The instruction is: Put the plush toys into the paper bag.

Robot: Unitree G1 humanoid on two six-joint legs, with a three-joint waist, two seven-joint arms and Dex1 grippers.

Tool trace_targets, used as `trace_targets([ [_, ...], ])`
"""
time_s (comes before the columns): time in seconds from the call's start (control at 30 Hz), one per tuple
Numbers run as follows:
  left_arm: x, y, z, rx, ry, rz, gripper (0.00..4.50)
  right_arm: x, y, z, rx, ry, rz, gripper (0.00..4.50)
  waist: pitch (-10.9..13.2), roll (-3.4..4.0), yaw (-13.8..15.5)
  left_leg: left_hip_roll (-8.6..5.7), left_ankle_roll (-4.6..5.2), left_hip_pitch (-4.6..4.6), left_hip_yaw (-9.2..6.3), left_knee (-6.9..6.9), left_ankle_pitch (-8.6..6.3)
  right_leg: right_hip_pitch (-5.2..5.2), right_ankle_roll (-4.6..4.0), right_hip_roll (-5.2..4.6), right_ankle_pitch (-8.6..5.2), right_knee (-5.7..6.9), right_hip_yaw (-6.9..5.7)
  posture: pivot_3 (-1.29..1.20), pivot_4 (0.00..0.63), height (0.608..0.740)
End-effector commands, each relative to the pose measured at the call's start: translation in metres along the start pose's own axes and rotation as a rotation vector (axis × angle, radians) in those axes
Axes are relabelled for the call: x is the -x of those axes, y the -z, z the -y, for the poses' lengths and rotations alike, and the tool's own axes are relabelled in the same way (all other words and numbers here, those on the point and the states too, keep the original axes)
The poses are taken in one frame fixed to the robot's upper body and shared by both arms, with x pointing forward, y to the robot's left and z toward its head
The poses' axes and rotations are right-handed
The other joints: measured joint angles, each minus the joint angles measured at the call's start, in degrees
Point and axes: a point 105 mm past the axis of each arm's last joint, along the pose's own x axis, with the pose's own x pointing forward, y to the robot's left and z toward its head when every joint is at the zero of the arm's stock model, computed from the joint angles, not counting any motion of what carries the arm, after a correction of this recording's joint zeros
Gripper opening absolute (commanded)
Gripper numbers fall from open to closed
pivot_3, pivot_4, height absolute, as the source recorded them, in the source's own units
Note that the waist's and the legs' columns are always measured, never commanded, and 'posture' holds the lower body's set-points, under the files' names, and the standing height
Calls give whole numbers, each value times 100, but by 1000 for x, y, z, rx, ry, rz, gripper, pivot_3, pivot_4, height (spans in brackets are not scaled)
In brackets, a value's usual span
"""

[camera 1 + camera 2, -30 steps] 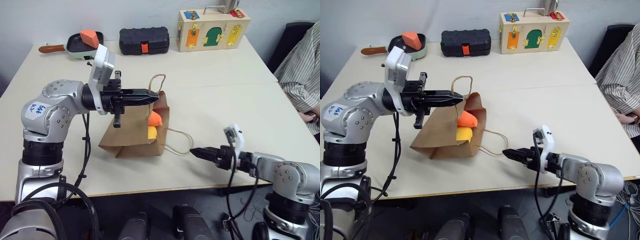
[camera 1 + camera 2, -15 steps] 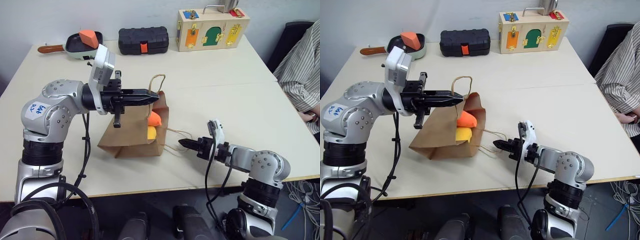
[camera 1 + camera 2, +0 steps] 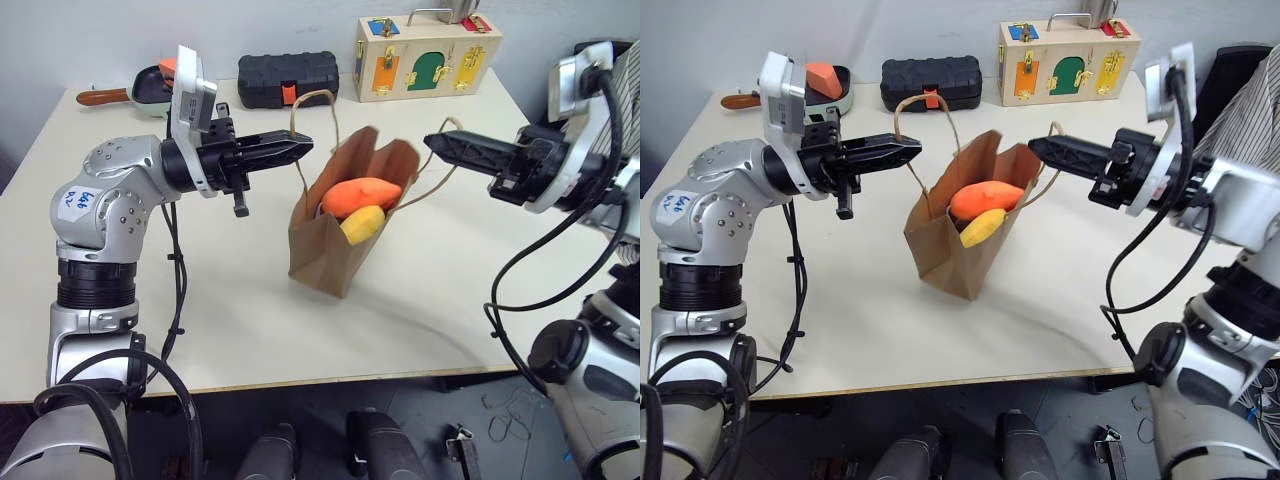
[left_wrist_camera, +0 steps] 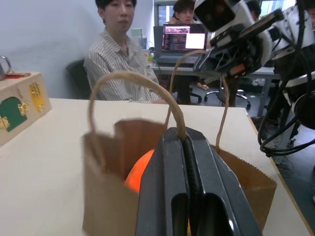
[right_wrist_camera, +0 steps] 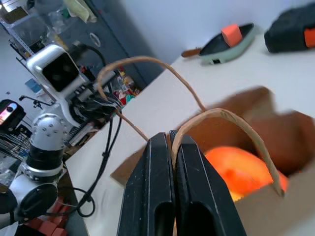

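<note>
— Left eye view: what changed?
— One brown kraft paper bag, lying flat before, now hangs upright between both arms. Left end effector pinches one twisted cord handle; right end effector, risen from the tabletop, apparently clamps the other.
— Toys?
— Two fuzzy plush toys inside: orange, yellow.

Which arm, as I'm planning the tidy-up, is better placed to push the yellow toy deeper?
Right, probably: the yellow toy pokes out of the paper bag nearer the right gripper. Like the left gripper, it is shut on a handle and must let go first.
</note>
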Motion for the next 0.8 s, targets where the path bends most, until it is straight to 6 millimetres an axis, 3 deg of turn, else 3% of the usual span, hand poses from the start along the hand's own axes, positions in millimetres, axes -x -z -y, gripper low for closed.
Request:
trace_targets([
  [0.03, -6, -1, -1, -38, -13, 27, 0, -11, 25, 1, 79, 76, -74, 77, -1, -2, 2, 0, 0, -2, 0, 0, 0, 0, 0, 0, 0, -5, 1, 0, 150, 740],
  [0.13, -8, 8, -1, -42, -23, 15, 0, -17, 35, -2, 134, 84, -86, 77, -1, -2, -1, -1, 3, -6, 5, 6, 0, 1, 0, 0, 0, -6, 6, 0, 150, 740],
  [0.3, 4, 13, -13, -7, -104, 7, 0, -16, 18, -6, 242, 76, 54, 77, -1, -2, -6, -1, 2, -7, 9, 4, 0, -4, 0, 1, 0, -6, 3, 0, 150, 740],
  [0.4, 14, 7, -8, 9, -109, 19, 579, -7, 4, -12, 216, 25, 141, 648, -1, -2, -4, -1, 2, -7, 8, 5, 0, -4, 0, 1, 0, -6, 3, 0, 150, 740],
  [0.6, 35, -17, 8, 44, -133, 74, 2356, 12, 2, -28, 285, -35, 121, 2569, -1, -3, 14, 0, 2, -8, 3, 6, 0, -2, 0, 0, 0, -9, 3, 0, 150, 740],
  [0.7, 54, -28, 23, 67, -155, 72, 3258, 32, 8, -23, 317, -8, 59, 2623, -1, -3, 14, 0, 7, -8, 2, 1, -3, 3, 0, 0, 0, -18, 4, 0, 150, 740],
  [0.8, 74, -21, 40, 70, -205, -4, 4199, 59, 24, -12, 267, -4, -12, 2623, -1, -3, 26, 1, 9, -6, 2, -1, -4, 8, 0, 0, 0, -25, 4, 0, 150, 740],
])
